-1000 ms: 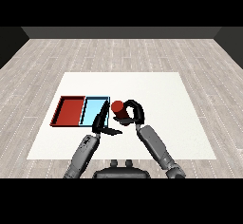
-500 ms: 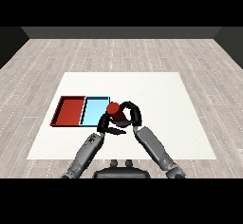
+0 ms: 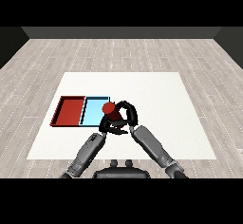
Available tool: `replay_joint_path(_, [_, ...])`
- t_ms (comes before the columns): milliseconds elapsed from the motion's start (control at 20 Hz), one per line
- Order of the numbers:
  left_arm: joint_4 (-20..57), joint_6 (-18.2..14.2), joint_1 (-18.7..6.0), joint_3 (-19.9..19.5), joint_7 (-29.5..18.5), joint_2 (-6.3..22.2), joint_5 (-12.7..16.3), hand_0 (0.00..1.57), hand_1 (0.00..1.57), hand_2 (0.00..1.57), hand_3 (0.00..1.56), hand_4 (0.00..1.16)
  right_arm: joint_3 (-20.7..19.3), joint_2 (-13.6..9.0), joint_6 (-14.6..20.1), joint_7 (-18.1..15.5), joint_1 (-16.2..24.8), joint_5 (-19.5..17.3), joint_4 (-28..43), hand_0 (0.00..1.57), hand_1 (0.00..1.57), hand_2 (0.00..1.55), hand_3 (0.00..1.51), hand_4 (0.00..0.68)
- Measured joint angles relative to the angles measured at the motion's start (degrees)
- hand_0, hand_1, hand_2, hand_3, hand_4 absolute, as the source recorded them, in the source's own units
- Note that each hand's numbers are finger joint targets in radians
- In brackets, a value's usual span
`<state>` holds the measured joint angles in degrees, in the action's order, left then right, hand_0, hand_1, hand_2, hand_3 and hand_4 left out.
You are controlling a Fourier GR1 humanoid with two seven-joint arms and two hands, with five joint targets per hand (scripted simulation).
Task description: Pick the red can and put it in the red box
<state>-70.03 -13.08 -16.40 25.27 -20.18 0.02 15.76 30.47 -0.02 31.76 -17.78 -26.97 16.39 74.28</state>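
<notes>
The red can is tilted to the left in my right hand, whose fingers curl round it. It hangs over the right edge of the light blue tray. The red tray lies to the left of the blue one, with nothing in it. My left hand sits just below and left of the can, close against the right hand, its fingers relaxed and holding nothing. The right hand hides the can's lower part.
Both trays lie side by side at the left of the white table. My two forearms come in from the near edge and meet at the middle. A grey wood floor surrounds the table.
My right hand has carried the red can leftward, from right of the trays to the blue tray's right edge. The left hand has stayed close by it.
</notes>
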Motion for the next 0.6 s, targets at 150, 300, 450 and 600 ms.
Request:
replay_joint_path(150, [-0.6, 0.2, -0.7, 0.1, 0.6, 0.0, 0.5, 0.00, 0.00, 0.00, 0.00, 0.00, 0.3, 0.0, -0.3, -0.9, -0.5, 1.1, -1.0, 1.49, 1.49, 1.45, 1.38, 0.617])
replay_joint_path(300, [-0.1, -1.1, -1.5, 1.5, 0.8, 0.2, 1.5, 0.00, 0.00, 0.00, 0.00, 0.00, 0.5, -0.1, -0.3, -1.3, -1.6, 2.1, -1.8, 1.49, 1.49, 1.45, 1.38, 0.617])
replay_joint_path(450, [-0.4, 0.0, 0.0, 1.1, -0.2, 0.7, 1.0, 0.00, 0.00, 0.00, 0.00, 0.00, 2.9, -0.1, 0.9, -1.7, -1.7, 3.1, -1.7, 1.48, 1.48, 1.46, 1.37, 0.632])
replay_joint_path(600, [1.0, -1.2, -1.5, 2.0, -1.2, 0.8, 1.9, 0.00, 0.00, 0.00, 0.00, 0.22, 5.1, -0.3, 3.1, -1.7, -2.7, 4.0, -1.5, 1.49, 1.49, 1.46, 1.37, 0.646])
